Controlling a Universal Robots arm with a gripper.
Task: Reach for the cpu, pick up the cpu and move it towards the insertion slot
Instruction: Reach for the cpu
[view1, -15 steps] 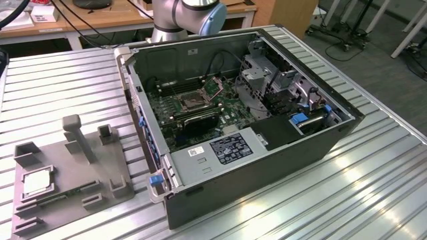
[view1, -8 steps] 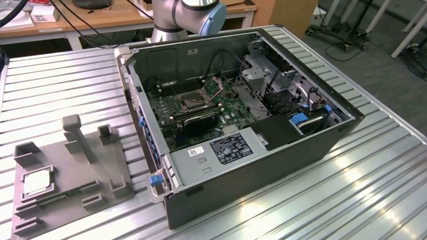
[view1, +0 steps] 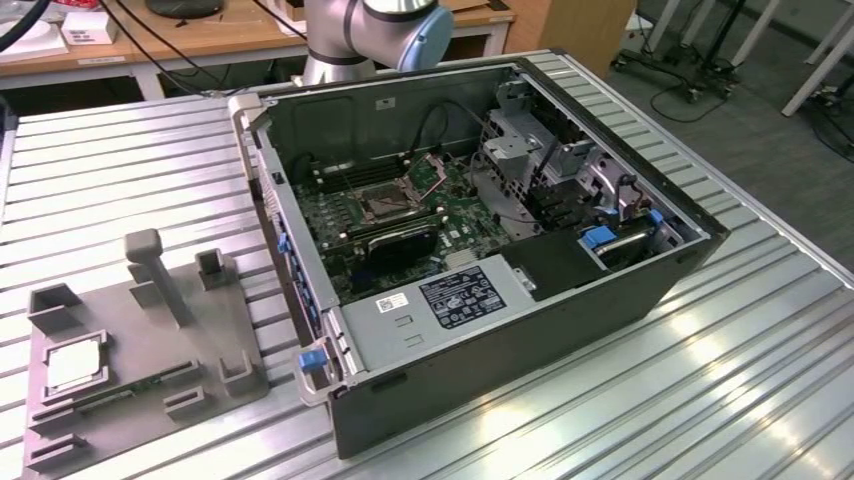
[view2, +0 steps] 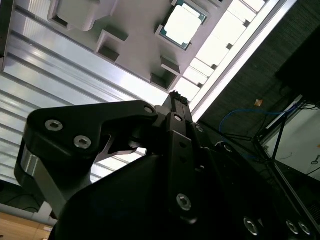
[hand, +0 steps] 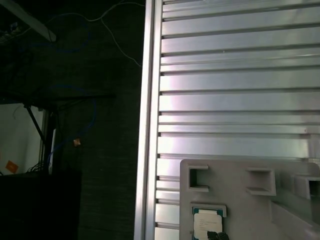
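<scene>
The cpu (view1: 74, 366), a flat silvery square chip, lies in a recess of the grey tray (view1: 200, 320) on the exterior view's left. It also lies in its recess in both wrist views, as the cpu (view2: 184, 24) and the cpu (hand: 207, 220). My black gripper (view2: 177, 98) hangs above the slatted table, apart from the chip and pointing straight down. The gripper (hand: 216, 235) tip sits just beside the chip in the first wrist view. The insertion slot (view1: 387, 205), a silver-framed square socket, sits on the motherboard inside the open computer case (view1: 534, 330).
The tray (view2: 135, 35) carries upright posts (view1: 154, 275) and a green memory stick (view1: 127, 390) near the chip. The table's edge (hand: 149, 120) runs close beside the tray, with dark floor and cables beyond. The arm's base (view1: 367, 30) stands behind the case.
</scene>
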